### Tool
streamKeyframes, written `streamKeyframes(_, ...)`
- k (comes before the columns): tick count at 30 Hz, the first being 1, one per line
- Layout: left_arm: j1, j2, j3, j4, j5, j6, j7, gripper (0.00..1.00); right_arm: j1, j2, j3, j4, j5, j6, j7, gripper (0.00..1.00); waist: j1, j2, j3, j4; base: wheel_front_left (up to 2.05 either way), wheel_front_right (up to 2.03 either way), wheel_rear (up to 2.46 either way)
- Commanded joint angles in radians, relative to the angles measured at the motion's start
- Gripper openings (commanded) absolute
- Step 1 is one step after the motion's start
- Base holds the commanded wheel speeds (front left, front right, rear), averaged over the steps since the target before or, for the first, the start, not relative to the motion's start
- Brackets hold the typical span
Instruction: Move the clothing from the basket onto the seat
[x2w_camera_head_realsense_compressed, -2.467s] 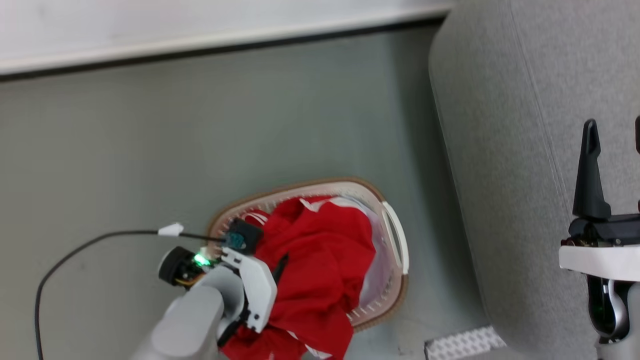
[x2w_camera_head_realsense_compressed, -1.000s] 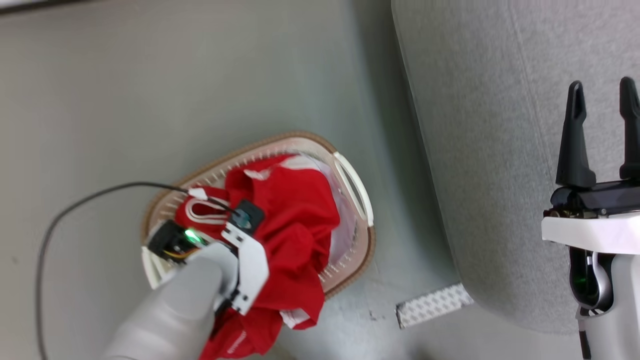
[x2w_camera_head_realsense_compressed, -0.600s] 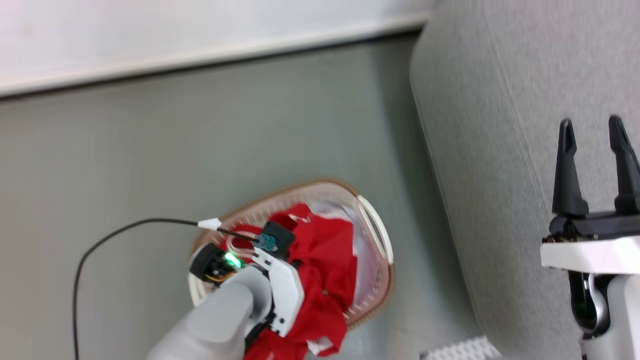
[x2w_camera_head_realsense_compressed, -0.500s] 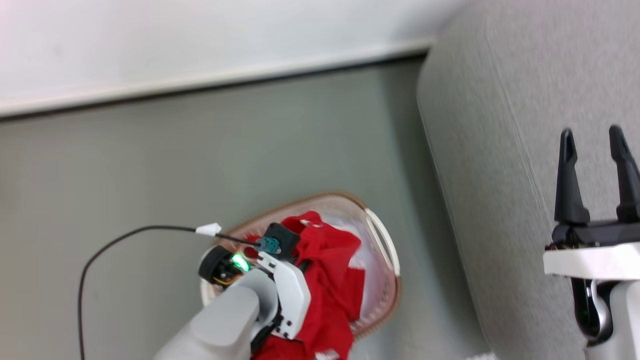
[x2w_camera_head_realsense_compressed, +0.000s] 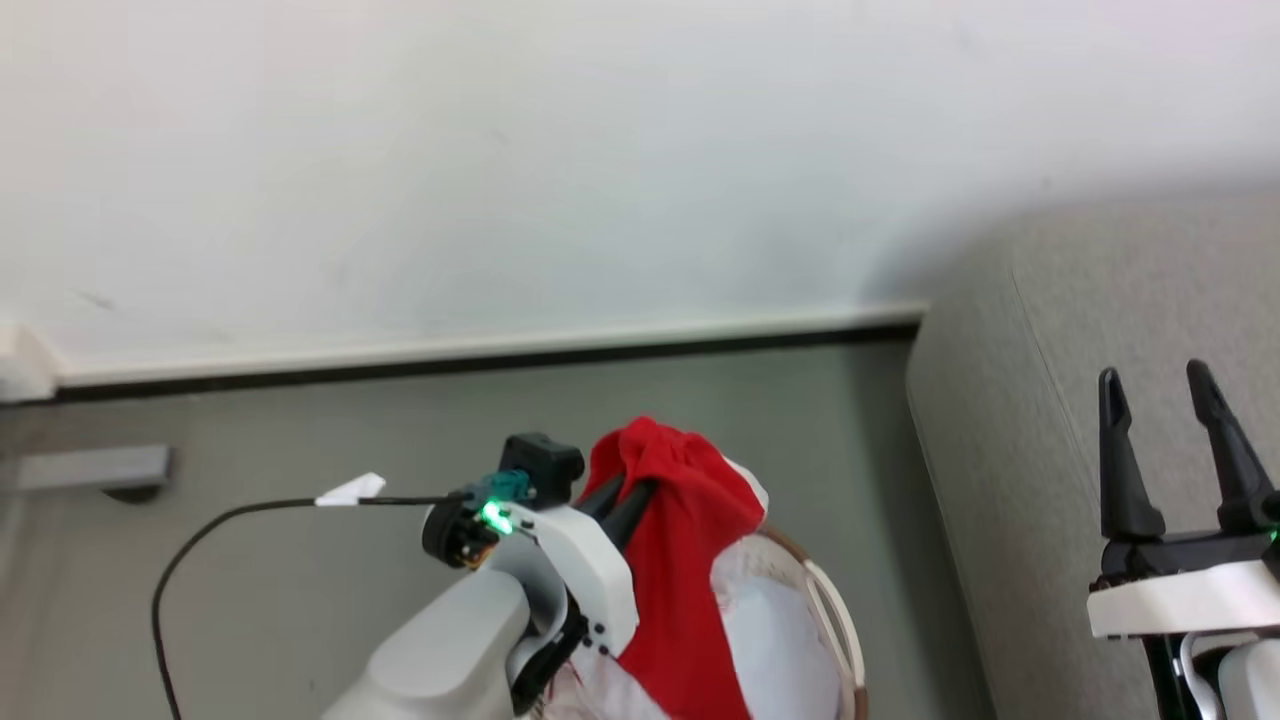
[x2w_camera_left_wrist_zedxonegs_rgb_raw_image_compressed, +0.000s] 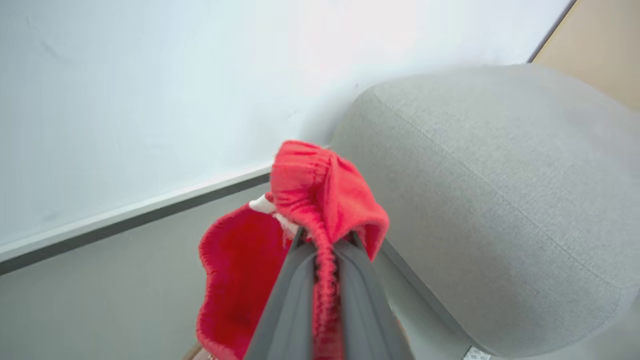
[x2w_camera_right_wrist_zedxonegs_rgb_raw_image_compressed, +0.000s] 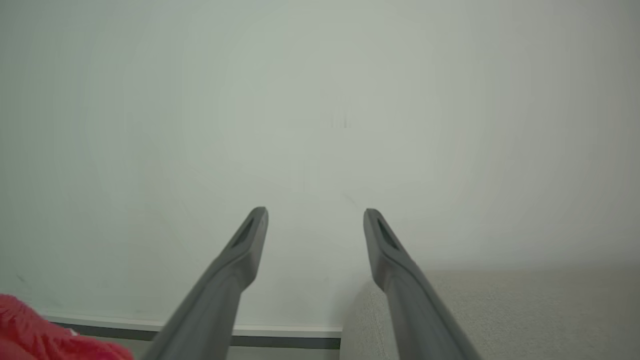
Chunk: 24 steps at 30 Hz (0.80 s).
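My left gripper is shut on the red clothing, which hangs from its fingers above the basket. In the left wrist view the clothing bunches over the closed fingertips of the left gripper, with the grey seat just to the right. A pale cloth lies inside the basket under the garment. My right gripper stands open over the seat and holds nothing; from the right wrist, the right gripper faces the wall, with a bit of the red clothing at the lower left.
A white wall with a pale baseboard runs behind the basket. A black cable loops from my left wrist over the grey-green floor. A grey floor fitting sits at the far left.
My left gripper has lifted the red clothing up out of the basket. The head camera has tilted upward, so the wall now takes up the upper half.
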Motion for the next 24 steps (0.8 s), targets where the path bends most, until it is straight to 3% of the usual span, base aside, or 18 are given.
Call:
streamKeyframes(1,0.005,0.014,0.014,-0.03,-0.008,0.004,-0.01,0.0,0.021,-0.012,0.003,0.006,0.006,-0.002,-0.003,1.0,0.0002,0.0,-0.072,0.05,0.0,0.0,0.0)
streamKeyframes(13,-0.066,0.126,0.087,-0.348,0.006,0.087,0.012,0.0,0.079,-0.008,0.072,0.034,0.04,-0.002,-0.003,1.0,0.0002,0.0,-0.145,0.082,0.0,0.0,0.0)
streamKeyframes(24,-0.061,0.164,0.11,-0.511,-0.022,0.147,0.085,0.0,0.066,-0.015,0.168,0.029,0.061,-0.002,-0.003,1.0,0.0002,0.0,-0.147,0.077,0.0,0.0,0.0)
